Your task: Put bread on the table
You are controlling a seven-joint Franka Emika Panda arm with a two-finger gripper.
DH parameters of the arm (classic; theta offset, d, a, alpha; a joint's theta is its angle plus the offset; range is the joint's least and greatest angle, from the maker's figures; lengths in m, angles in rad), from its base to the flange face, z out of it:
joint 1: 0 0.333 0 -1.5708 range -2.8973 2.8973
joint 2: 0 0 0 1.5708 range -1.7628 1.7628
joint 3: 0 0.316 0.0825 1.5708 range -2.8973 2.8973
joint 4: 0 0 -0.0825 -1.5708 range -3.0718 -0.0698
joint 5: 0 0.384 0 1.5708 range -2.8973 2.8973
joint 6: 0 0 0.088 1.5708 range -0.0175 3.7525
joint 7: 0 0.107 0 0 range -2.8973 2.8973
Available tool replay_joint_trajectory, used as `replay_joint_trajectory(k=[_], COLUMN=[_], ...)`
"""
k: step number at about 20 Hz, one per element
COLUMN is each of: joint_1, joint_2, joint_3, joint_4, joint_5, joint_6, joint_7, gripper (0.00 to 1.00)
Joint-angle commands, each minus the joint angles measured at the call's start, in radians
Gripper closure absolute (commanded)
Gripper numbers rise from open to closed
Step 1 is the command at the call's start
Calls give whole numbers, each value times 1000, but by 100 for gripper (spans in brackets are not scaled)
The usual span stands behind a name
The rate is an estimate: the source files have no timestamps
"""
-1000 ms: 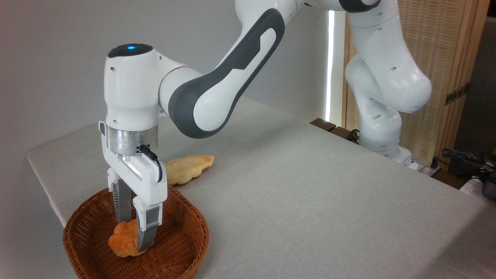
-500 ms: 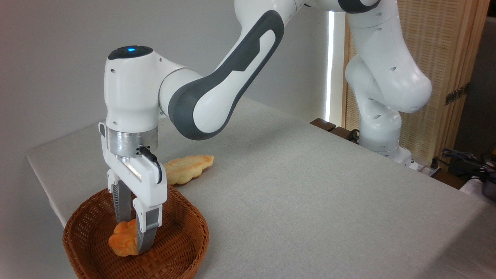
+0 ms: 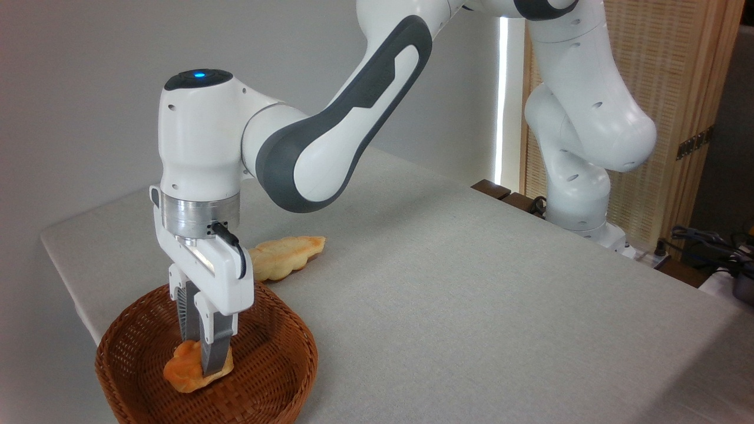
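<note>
Since the earlier frame the pincer (image 3: 207, 360) has closed onto the bread (image 3: 188, 372), inside the basket (image 3: 277, 365) at the surface's (image 3: 471, 306) near-left corner. Grasp step; next, lifting clear.

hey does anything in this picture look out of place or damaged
Nothing looks damaged or spilled. The pincer is closed on the bread inside the wicker basket, and a paler braided loaf lies flat on the table behind it.
</note>
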Motion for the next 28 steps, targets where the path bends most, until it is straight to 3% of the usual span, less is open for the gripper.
replay_joint_trajectory(k=[1,5,8,13,17,18,19,20,28], joint_1=[7,5,5,7,5,4,1,-2,-7], joint_2=[-47,-160,-241,-289,-289,-285,-278,-274,-258], joint_3=[-8,-8,0,20,19,17,12,11,0], joint_4=[3,8,6,-3,-72,-93,-114,-122,-121], joint_5=[-15,-19,-68,-70,-72,-75,-81,-81,-84], joint_6=[-6,-136,-335,-617,-673,-673,-673,-670,-625], joint_7=[-9,-15,-9,-3,-5,-6,-8,-2,0], gripper=[52,51,50,45,44,37,11,0,0])
